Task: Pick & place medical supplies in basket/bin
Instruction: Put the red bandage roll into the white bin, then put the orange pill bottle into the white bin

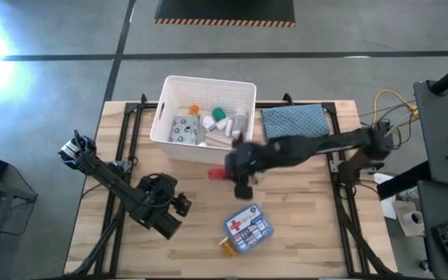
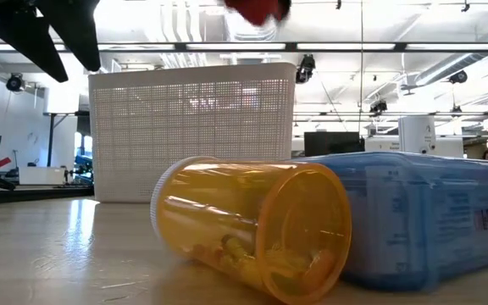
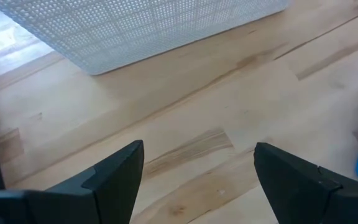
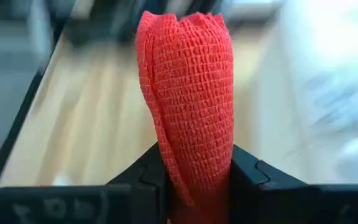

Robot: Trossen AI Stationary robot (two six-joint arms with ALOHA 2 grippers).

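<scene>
My right gripper (image 4: pixel 194 180) is shut on a red wrap roll (image 4: pixel 188 93), held above the table just in front of the white basket (image 1: pixel 208 80); in the high view the roll (image 1: pixel 216 173) pokes out to the left of the gripper. The basket holds white bottles, a green-capped item and other supplies. On the table near the front lie a blue first-aid pouch with a red cross (image 1: pixel 249 227) and an orange vial (image 2: pixel 252 229) on its side. My left gripper (image 3: pixel 197 168) stands open above bare wood, left of the pouch. My right gripper pinches the red roll near one end (image 4: pixel 191 168) between its two fingers, and the roll's wall is squeezed in there. The fingers come from the table's right, slanting down. The rest of the roll sticks out past the fingertips, lifted clear of the table.
A blue-grey patterned cloth (image 1: pixel 294 120) lies right of the basket at the far side. The basket's perforated wall (image 3: pixel 135 31) stands close ahead of my left gripper. Bare wood lies between the basket and the pouch.
</scene>
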